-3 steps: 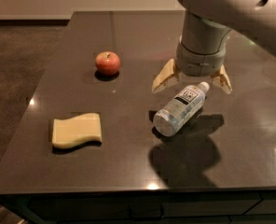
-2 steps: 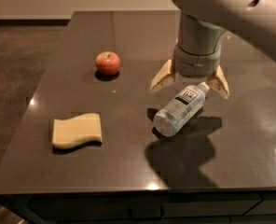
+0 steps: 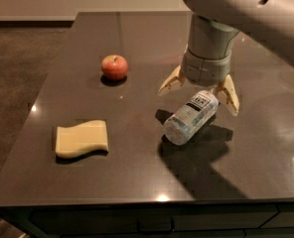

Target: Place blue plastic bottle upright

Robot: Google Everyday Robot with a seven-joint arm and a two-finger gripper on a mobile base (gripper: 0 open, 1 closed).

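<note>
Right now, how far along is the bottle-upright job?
Done: nothing visible yet; the blue plastic bottle lies on its side on the table. In hand: the gripper hovers over its cap end, fingers open on either side. Left: grasp, stand it on its base, release.

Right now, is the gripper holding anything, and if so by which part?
Nothing is held. The gripper hangs open over the cap end of the blue plastic bottle, which lies on its side, with one finger on either side of it.
</note>
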